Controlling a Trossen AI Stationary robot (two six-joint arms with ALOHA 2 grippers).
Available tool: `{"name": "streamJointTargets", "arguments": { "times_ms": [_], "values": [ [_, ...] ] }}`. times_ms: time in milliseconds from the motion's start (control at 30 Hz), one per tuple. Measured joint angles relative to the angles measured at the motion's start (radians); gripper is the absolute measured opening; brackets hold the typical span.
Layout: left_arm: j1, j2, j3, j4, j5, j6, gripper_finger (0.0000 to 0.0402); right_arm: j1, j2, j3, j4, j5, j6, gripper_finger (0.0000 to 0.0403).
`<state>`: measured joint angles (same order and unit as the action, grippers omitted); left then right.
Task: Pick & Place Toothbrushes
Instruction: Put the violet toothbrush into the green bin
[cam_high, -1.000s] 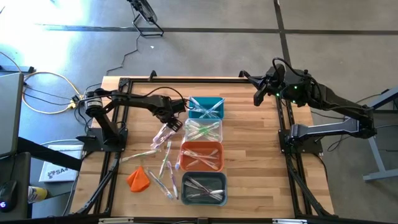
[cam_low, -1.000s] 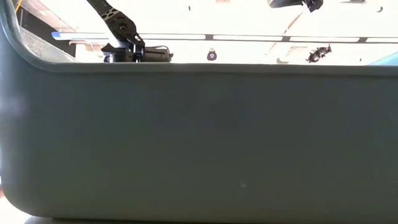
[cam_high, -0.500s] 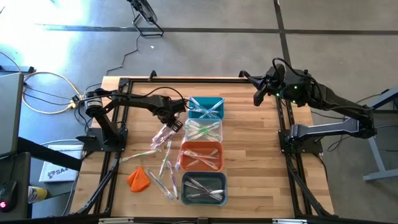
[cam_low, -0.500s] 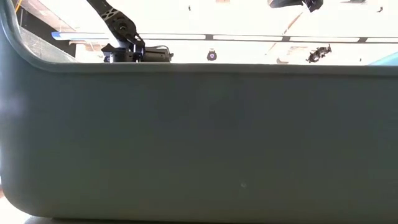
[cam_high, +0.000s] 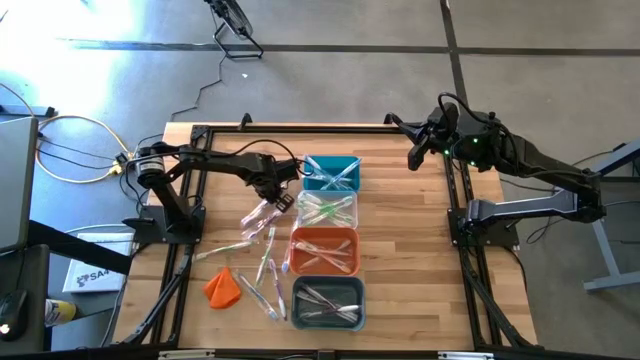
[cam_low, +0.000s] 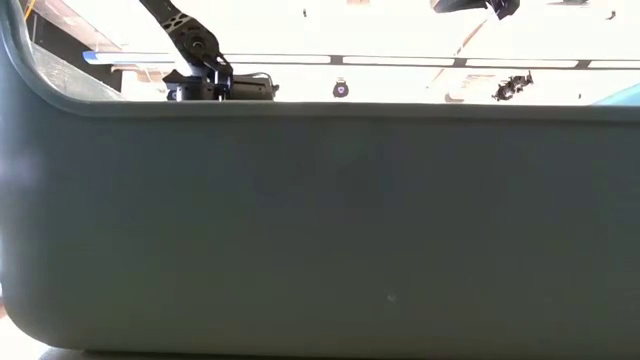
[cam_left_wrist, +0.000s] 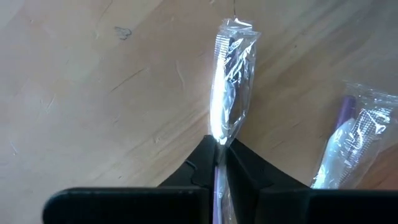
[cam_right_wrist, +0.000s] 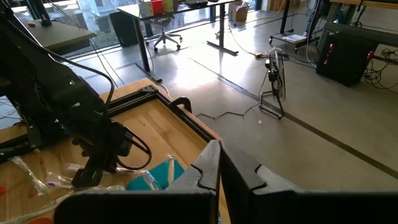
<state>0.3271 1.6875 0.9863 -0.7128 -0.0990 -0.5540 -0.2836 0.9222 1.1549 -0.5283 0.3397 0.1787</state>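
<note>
The left tool (cam_left_wrist: 219, 163) is shown lowered onto the pale wooden bench (cam_high: 410, 250), its two dark fingers (cam_left_wrist: 249, 167) drawn together on a thin toothbrush sealed in a clear crinkled plastic wrapper (cam_left_wrist: 229, 81). The wrapped toothbrush extends straight forward from the fingertips and lies along the bench surface. A second wrapped toothbrush with a purple handle (cam_left_wrist: 348, 140) is seen just beside the left tool, apart from the gripped one.

In the high view, the left tool (cam_high: 275, 192) is placed just beside a column of four rectangular plastic bins: a teal bin (cam_high: 352, 165) nearest it, then a clear bin (cam_high: 352, 196), an orange bin (cam_high: 356, 238) and a grey bin (cam_high: 360, 290) farther from it. Toothbrushes are held in each bin. A loose scatter of pale wrapped toothbrushes (cam_high: 262, 262) is spread on the bench from beneath the left tool, on the side of the orange and grey bins. A small orange cloth-like lump (cam_high: 222, 286) is shown beyond that scatter.

The right tool (cam_high: 414, 155) is held above the far corner of the bench, well apart from the bins, with its fingers (cam_right_wrist: 205, 165) closed on nothing.
</note>
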Motion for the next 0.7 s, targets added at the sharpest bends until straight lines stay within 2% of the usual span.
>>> {"name": "streamJointTargets", "arguments": {
  "times_ms": [300, 533, 700],
  "values": [
    [0.000, -0.069, 0.003, -0.038, 0.003, 0.052, 0.0016, 0.000, 0.000, 0.000, 0.000, 0.000, 0.000, 0.0004],
    [0.016, -0.190, 0.003, -0.038, 0.006, 0.079, 0.0015, 0.000, 0.000, 0.000, 0.001, 0.001, 0.000, 0.0004],
    [0.066, -0.302, 0.004, -0.021, 0.011, 0.083, 0.0015, 0.000, 0.000, 0.000, 0.001, 0.001, 0.000, 0.0004]
  ]
}}
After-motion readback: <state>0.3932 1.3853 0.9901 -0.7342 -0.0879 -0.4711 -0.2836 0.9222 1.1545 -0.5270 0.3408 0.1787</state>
